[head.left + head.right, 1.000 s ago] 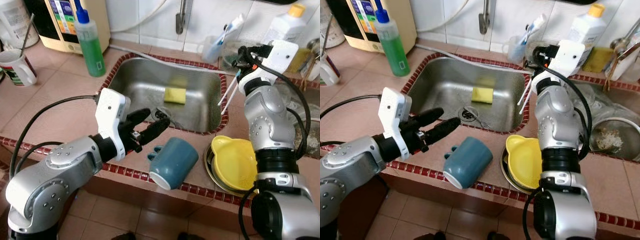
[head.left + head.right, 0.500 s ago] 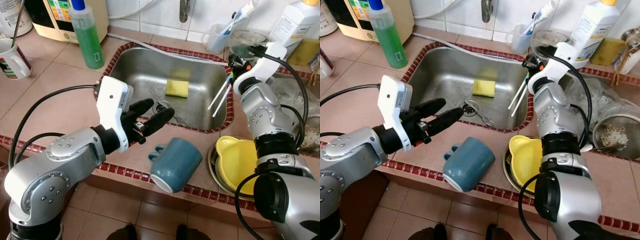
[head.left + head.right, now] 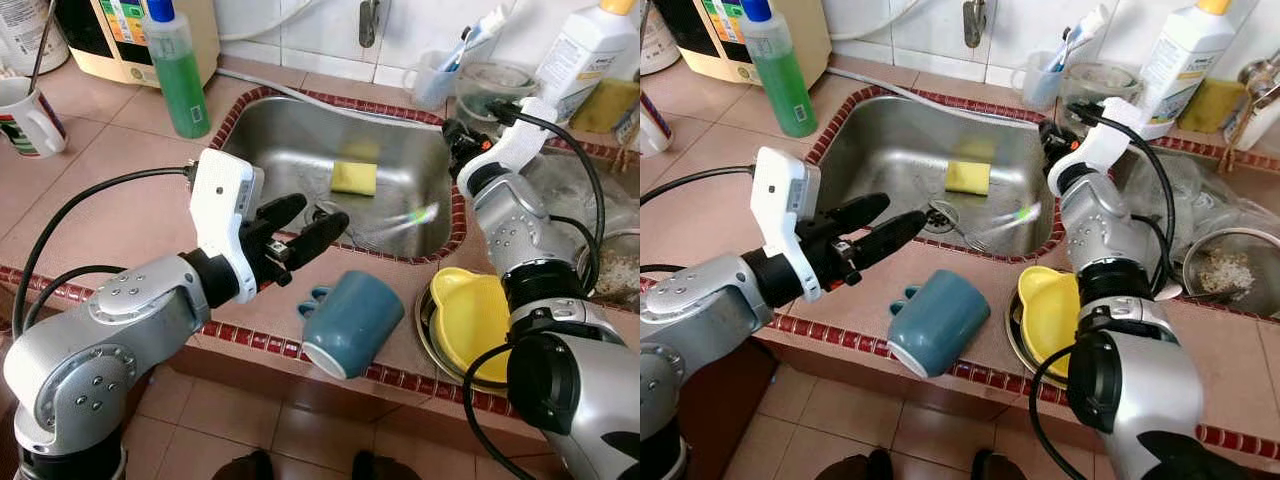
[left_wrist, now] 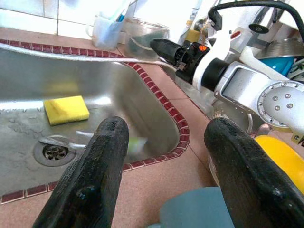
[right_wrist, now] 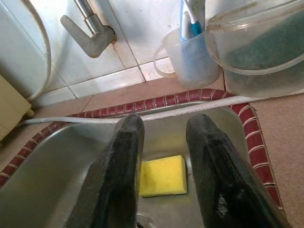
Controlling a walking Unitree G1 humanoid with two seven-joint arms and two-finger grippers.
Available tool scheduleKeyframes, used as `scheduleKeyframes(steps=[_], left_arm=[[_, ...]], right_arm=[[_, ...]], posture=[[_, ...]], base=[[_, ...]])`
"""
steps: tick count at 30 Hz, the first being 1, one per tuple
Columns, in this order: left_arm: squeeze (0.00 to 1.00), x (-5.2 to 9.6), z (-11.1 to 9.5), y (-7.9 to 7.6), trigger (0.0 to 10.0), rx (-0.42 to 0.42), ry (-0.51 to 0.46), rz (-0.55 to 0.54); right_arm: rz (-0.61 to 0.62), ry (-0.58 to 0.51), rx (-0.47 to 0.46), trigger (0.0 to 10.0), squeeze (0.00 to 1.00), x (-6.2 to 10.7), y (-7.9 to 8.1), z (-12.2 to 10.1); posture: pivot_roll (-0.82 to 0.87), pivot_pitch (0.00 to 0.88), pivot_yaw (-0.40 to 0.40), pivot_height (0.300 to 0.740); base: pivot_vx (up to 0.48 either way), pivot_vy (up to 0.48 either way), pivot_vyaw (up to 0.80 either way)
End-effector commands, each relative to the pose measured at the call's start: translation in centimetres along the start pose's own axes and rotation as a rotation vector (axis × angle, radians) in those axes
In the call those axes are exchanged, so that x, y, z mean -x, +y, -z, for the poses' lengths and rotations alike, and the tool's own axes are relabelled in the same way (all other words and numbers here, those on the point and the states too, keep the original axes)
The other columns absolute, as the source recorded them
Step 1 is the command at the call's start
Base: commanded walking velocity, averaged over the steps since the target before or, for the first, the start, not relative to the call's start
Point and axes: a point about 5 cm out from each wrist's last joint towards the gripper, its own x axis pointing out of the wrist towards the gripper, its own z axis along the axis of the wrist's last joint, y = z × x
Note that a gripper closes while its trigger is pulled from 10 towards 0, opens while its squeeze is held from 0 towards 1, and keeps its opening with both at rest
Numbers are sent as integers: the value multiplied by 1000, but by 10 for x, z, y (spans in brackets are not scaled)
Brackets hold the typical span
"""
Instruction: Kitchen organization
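Lying on its side at the near edge of the tiled counter, the round blue-green cup [image 3: 350, 325] is not yet put away, and the yellow plastic bowl [image 3: 470, 325] sits in a metal dish just beside it. The left gripper [image 3: 300, 232] hovers just above the cup with its two fingers apart and nothing in them. Farther back, the right gripper [image 5: 164, 156] hangs over the steel sink [image 3: 300, 150] with fingers apart and empty, a blurred thin thing [image 3: 420, 214] is in the sink below, the yellow sponge [image 3: 354, 177] lies there too, so I think most tidying is left.
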Motion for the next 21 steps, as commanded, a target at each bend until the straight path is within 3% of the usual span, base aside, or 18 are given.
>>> scheduleKeyframes(steps=[1,8,10,11,16,21], left_arm=[[0,2,-3,-4,10000,-21,-4,4],[0,3,-1,2,10000,-28,2,-16],[0,2,0,4,10000,-32,0,-27],[0,1,1,6,10000,-33,-1,-34],[0,-3,8,23,10000,-41,3,-116],[0,-6,13,32,10000,-53,4,-155]], right_arm=[[-6,-27,3,10000,1000,-1,0,-9],[-16,-76,61,10000,1000,-2,2,-16],[-38,-99,93,10000,498,-1,4,-20],[-49,-110,107,10000,0,-1,6,-21],[-105,-159,212,10000,0,9,14,-19],[-128,-160,232,10000,0,18,16,-14]], posture=[[-9,202,-72,740],[-10,183,-73,740],[-12,174,-73,740],[-14,168,-73,740],[-24,144,-70,740],[-35,124,-63,740]], base=[[0,0,0],[0,0,0],[0,0,0],[0,0,0],[0,0,0],[0,0,0]])
